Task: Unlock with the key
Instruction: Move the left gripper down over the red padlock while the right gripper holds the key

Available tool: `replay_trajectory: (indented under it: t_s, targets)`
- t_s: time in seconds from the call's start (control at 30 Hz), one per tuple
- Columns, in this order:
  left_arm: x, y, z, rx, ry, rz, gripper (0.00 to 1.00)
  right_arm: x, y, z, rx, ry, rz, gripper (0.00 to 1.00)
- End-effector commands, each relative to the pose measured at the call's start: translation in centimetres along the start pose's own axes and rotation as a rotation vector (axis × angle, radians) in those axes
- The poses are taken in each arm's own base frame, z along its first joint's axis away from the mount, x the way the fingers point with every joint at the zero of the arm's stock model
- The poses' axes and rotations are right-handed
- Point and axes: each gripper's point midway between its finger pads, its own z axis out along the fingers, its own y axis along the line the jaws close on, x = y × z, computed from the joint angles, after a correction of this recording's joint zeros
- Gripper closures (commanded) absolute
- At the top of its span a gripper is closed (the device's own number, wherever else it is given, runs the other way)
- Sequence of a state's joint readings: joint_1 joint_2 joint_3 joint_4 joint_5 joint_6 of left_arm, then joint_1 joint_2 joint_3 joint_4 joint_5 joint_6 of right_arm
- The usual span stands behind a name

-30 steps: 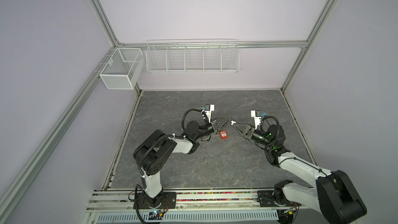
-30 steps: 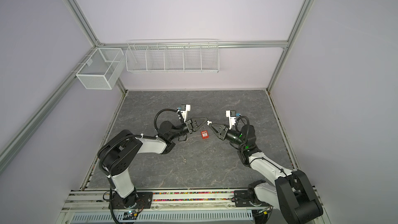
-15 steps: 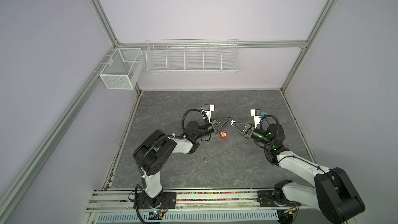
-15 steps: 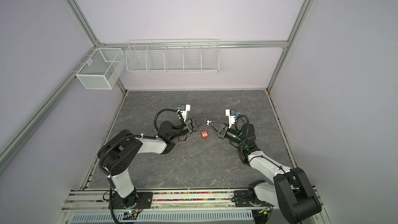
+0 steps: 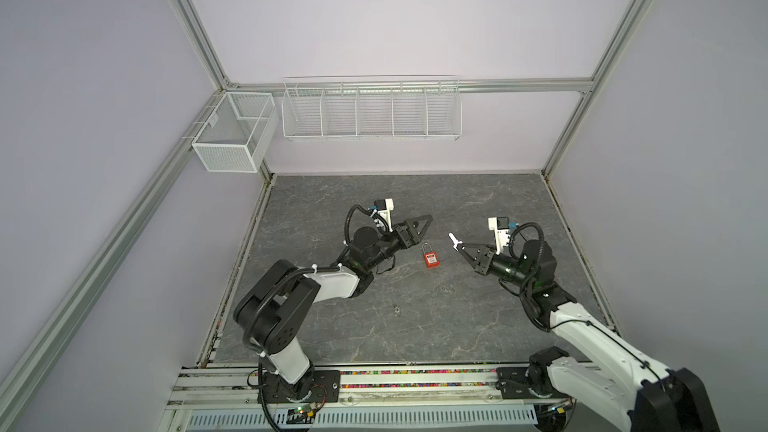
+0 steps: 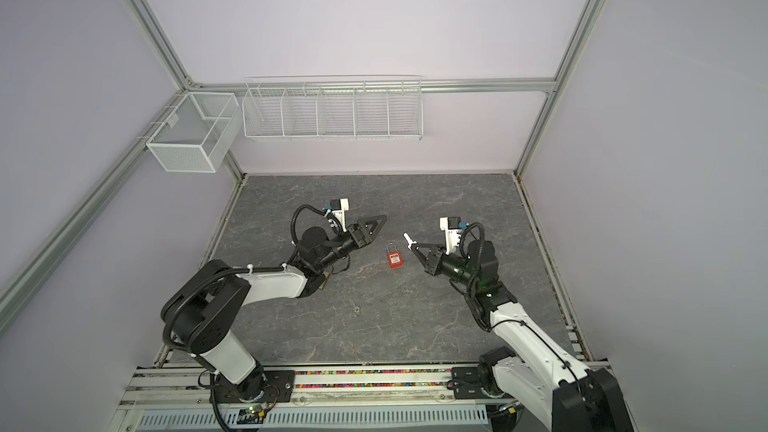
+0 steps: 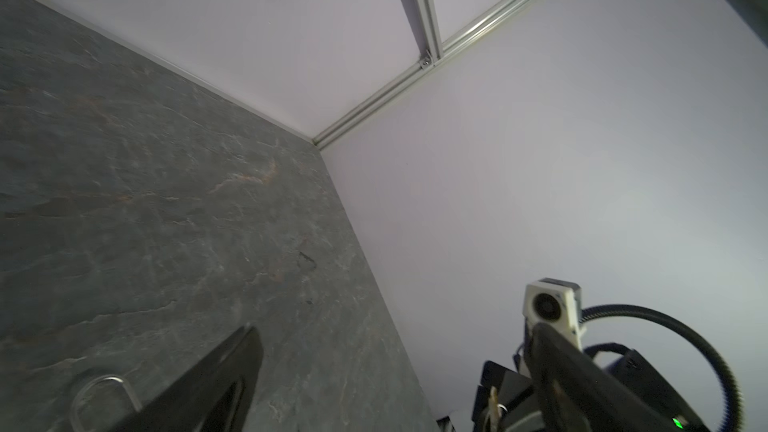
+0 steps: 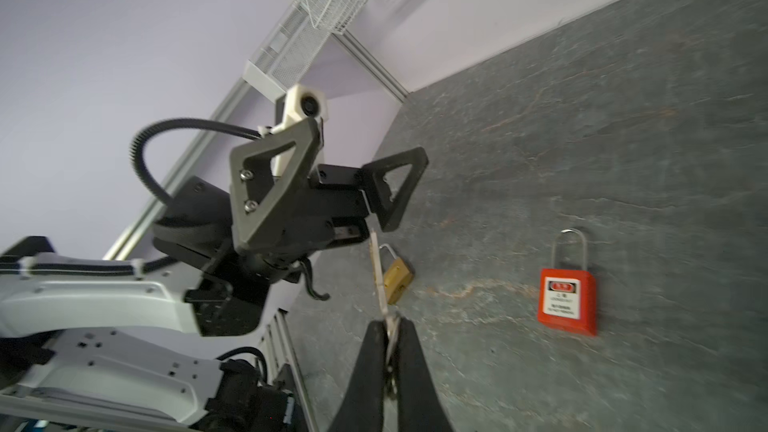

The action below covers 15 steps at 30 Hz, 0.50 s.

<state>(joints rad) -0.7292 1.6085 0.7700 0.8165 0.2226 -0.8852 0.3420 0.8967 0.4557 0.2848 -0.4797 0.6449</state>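
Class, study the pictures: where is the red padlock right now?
In a top view the red padlock lies flat on the grey table near its middle, between the left gripper and the right gripper, touching neither.

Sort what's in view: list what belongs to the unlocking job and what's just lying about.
In the job: red padlock, key in the shut right pincer, open left pincer.

Lying about: brass padlock, small metal piece, wire rack, mesh basket.

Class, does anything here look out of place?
The red padlock lies loose on the table, unheld: the left claw stands open and empty near it, and the right claw pinches the key apart from it.
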Motion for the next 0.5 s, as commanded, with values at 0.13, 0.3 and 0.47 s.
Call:
replay_trajectory:
  t_s: [0.13, 0.3, 0.47]
  targets:
    - [-0.9, 4.3, -2.6, -0.789, 0.126, 0.456, 0.00, 4.1, -7.2, -4.0, 0.397, 0.097, -0.118, 0.94]
    - [-0.7, -0.8, -2.2, -0.827, 0.021, 0.741, 0.00, 6.2, -8.5, -4.4, 0.406, 0.110, -0.063, 0.94]
    - [-2.6, -0.9, -5.3, -0.980, -0.265, 0.574, 0.33, 6.6, -7.9, -4.9, 0.366, 0.078, -0.055, 0.94]
